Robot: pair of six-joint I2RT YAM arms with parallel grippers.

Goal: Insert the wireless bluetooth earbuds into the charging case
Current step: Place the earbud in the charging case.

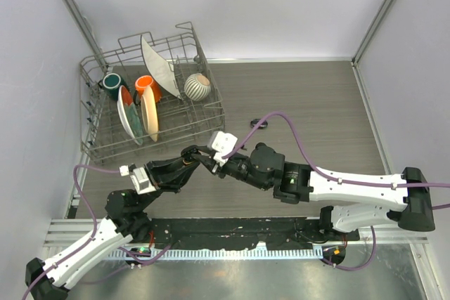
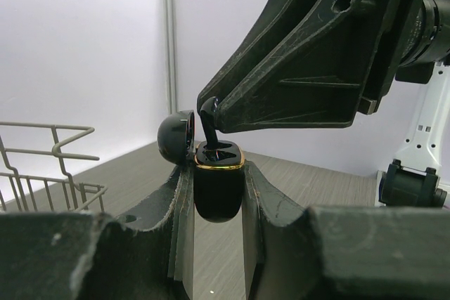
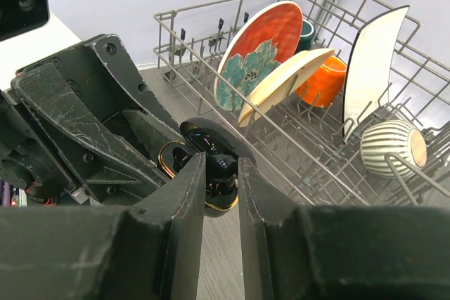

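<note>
- Watching both arms meet above the middle of the table (image 1: 316,103), just off the near right corner of the dish rack (image 1: 214,100).
- My left pincer (image 2: 217,180) is clamped narrow on the charging case (image 2: 218,198), one finger on each side. The case is held upright and off the table.
- The case's lid (image 2: 174,138) is swung open to the left, and the gold rim and dark wells face up.
- My right pincer (image 3: 221,170) comes in from the right with its fingers pinched close on one earbud (image 2: 209,123).
- In the left wrist view, the earbud hangs stem-down at the tip of the right pincer. The stem reaches the rim of the well nearest the lid, but I can't tell whether it's seated.
- In the right wrist view, the glossy bud sits between my fingers directly over the open case. Beyond that, it's too dark to read.
- A small black object (image 1: 259,125) lies alone on the table beyond the arms, too small for me to identify.
- The rack holds upright plates, an orange cup (image 1: 145,83), a teal mug (image 1: 111,81) and a striped round cup (image 1: 197,86).
</note>
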